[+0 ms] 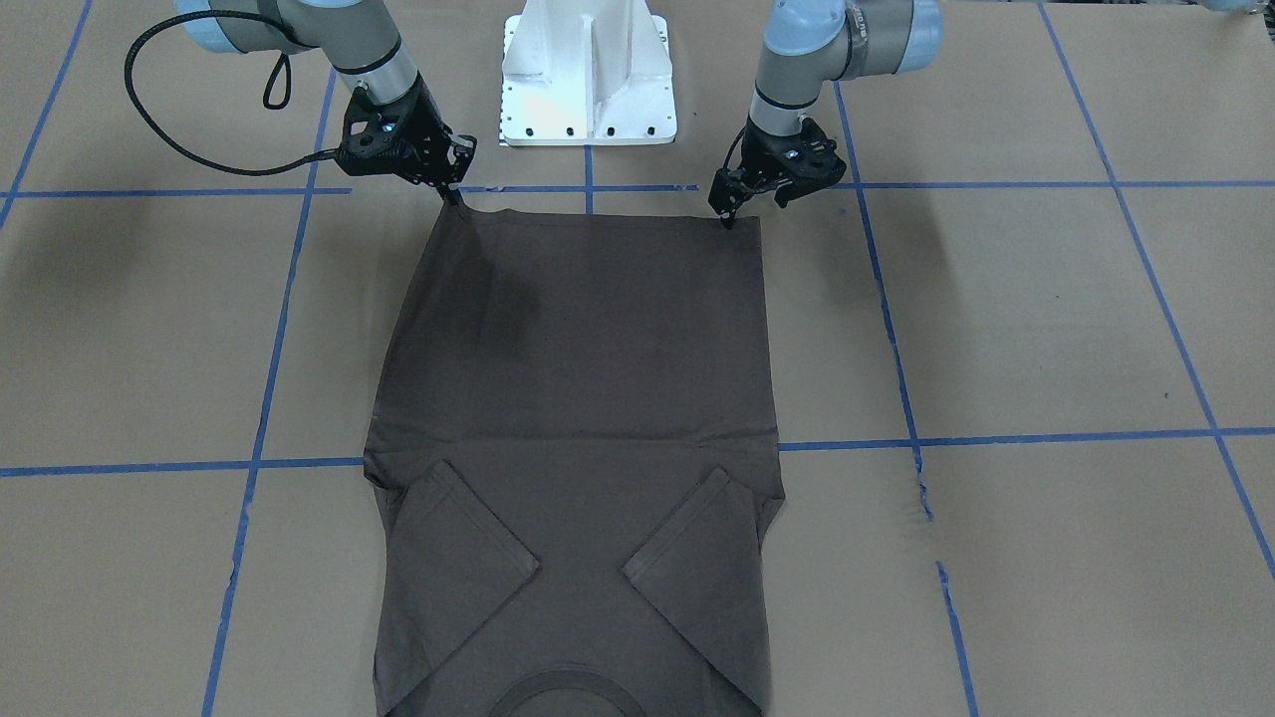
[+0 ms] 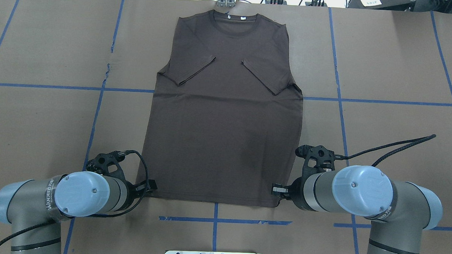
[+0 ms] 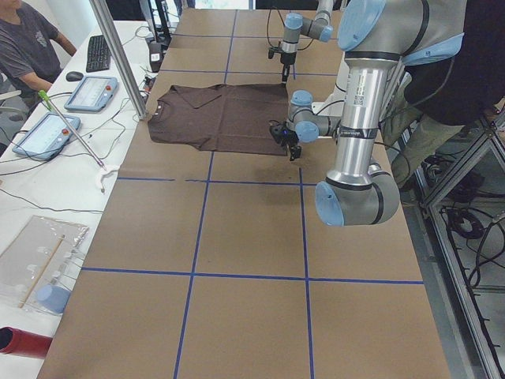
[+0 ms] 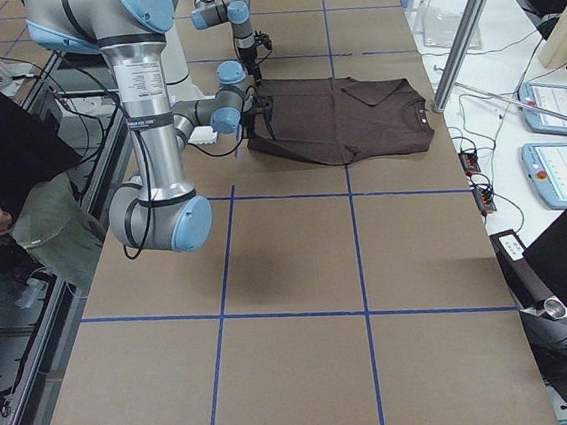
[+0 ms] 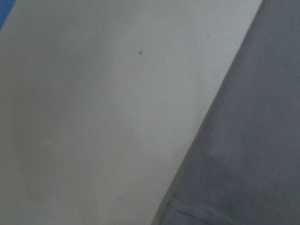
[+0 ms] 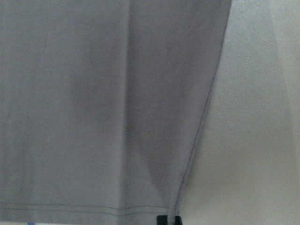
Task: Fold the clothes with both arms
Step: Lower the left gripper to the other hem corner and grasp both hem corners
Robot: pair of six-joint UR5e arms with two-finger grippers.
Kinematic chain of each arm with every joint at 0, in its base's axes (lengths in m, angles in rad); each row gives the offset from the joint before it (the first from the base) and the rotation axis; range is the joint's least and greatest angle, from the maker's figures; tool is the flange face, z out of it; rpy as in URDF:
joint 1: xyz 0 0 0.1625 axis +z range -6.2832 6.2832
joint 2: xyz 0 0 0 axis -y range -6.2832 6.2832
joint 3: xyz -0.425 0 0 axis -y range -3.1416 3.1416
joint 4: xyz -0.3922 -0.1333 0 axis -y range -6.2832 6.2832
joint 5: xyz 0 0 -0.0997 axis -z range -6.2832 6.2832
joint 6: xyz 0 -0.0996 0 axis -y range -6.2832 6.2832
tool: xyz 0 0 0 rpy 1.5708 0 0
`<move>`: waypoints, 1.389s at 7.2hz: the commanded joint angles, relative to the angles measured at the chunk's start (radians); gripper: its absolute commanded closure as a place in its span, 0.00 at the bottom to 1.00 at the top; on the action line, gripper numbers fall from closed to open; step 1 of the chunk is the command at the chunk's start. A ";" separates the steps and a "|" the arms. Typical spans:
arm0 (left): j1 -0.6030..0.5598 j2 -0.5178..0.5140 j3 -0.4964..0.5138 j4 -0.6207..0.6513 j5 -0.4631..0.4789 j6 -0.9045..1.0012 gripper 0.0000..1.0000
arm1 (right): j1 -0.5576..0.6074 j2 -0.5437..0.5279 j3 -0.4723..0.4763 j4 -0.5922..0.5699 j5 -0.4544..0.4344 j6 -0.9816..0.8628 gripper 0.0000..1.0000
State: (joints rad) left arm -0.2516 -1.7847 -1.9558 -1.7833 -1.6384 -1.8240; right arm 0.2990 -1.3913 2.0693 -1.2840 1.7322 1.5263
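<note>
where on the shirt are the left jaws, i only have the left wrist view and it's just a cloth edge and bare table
Observer: At a hem corner. The left arm has its jaws at the corner of the T-shirt nearest the robot, on the robot's left side. I cannot tell whether they have closed on the cloth.
Operator: ok and are the sleeves folded in or sticking out
Observer: Folded in. Both sleeves lie turned inward across the chest, so the shirt reads as a plain rectangle with its near right corner held up off the table.
</note>
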 commanded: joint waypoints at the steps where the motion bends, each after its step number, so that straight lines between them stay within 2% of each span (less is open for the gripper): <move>1: -0.011 -0.005 0.006 0.001 0.002 0.002 0.01 | 0.000 0.000 0.000 0.000 0.001 0.000 1.00; 3: -0.012 -0.008 0.011 0.002 0.018 0.000 0.05 | 0.002 0.000 0.003 0.000 0.003 0.000 1.00; 5: -0.014 -0.015 0.011 0.004 0.020 -0.008 0.37 | 0.002 0.000 0.003 0.000 0.006 0.000 1.00; 9: -0.014 -0.016 0.011 0.004 0.022 -0.009 0.91 | 0.003 0.000 0.002 0.000 0.006 0.000 1.00; 10: -0.014 -0.016 0.006 0.004 0.022 -0.009 0.96 | 0.003 0.000 0.003 0.000 0.006 0.000 1.00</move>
State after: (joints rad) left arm -0.2658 -1.8007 -1.9462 -1.7795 -1.6173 -1.8335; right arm 0.3022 -1.3913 2.0721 -1.2840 1.7380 1.5263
